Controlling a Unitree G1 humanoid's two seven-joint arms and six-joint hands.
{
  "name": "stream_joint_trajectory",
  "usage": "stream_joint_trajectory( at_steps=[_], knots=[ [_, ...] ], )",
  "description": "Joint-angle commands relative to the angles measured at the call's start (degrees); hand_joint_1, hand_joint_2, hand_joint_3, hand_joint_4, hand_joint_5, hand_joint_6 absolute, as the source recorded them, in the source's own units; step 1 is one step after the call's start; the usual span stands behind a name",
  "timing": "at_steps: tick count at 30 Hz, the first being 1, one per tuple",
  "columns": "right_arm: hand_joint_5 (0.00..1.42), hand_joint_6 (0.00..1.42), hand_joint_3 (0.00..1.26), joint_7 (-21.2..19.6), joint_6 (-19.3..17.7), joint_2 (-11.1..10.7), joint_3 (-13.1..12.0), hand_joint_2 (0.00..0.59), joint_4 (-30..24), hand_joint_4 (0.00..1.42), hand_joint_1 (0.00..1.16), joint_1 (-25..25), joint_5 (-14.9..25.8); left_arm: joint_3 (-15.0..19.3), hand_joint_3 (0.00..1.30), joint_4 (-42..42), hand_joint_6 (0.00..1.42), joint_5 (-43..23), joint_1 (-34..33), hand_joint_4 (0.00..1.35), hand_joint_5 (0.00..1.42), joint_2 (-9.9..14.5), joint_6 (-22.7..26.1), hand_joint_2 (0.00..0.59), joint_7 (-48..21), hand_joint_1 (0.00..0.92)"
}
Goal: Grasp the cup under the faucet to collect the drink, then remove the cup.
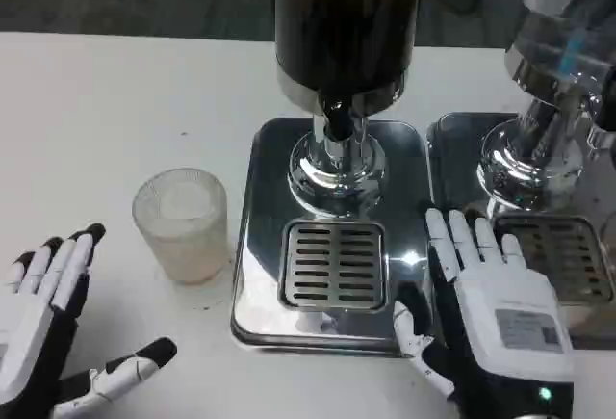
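Seen from above, across a white table [106, 101]. Frosted, translucent cup [181, 223] standing upright on the table, mouth up, long axis vertical, just left of the steel tray [255, 246] and not yet under the faucet [336, 120]. Apparently empty, pale and cloudy, slightly pinkish near the base. Ahead and to the right of the left hand [43, 327], near it, with bare table between. Left hand released: fingers spread, thumb out to the side, holding nothing. Right hand [491, 313] likewise released, lying flat, fingers straight, between the tray and a second tray [452, 149] to the right, well apart from the cup, with the drain grate [333, 265] between. Left hand clearly nearer, so likely the one to reach forward and wrap the cup from its near side. Dark drink in the dispenser [342, 14] above the faucet
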Motion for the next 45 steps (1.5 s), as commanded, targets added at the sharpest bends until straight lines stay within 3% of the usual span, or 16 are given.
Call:
stream_joint_trajectory(
  at_steps=[1, 13, 19, 25, 37, 45],
  knots=[
    [0.0, 0.0, 0.01, 0.49, 0.34, 0.15, -0.62, 0.57, -0.98, 0.0, 0.21, -0.01, -0.23, 0.4, 0.0, -0.29, 0.0, -0.32, -0.44, 0.0, 0.0, -0.44, 0.29, 0.097, 0.27, 0.0],
    [0.0, 0.0, 0.01, -0.13, 0.47, 1.36, -1.25, 0.574, -1.21, 0.0, 0.22, 0.51, 0.14, 1.36, 0.0, -0.6, 0.0, -0.93, -0.49, 0.0, 0.0, -1.15, 0.11, 0.096, 0.6, 0.0],
    [0.0, 0.0, 0.01, 0.07, 0.68, 1.39, -1.37, 0.576, -1.4, 0.0, 0.21, 0.48, -0.03, 2.7, 0.0, -0.47, 0.0, -2.66, -1.29, 0.0, 0.0, -2.07, 0.32, 0.043, 0.52, 0.0],
    [0.0, 0.0, 0.01, 0.62, 1.02, 1.67, -1.46, 0.585, -1.49, 0.0, 0.26, 0.47, 0.06, 3.47, 0.0, 1.54, 0.0, -9.02, -5.6, 0.0, 0.0, -4.52, 2.98, 0.018, -4.56, 0.0],
    [0.0, 0.0, 0.04, -0.32, 0.25, 1.58, -1.73, 0.578, -2.2, 0.0, 0.35, 1.08, 0.69, 0.57, 0.0, 11.8, 0.0, -12.71, -15.55, 0.0, 0.0, -9.01, 2.42, 0.0, -7.8, 0.0],
    [0.0, 0.0, 0.05, -0.66, 0.57, 2.2, -1.84, 0.578, -2.08, 0.0, 0.36, 1.33, 0.57, -2.24, 0.0, 20.73, 0.0, -11.43, -21.83, 0.0, 0.0, -9.3, -0.18, 0.0, -6.52, 0.0]
  ],
)
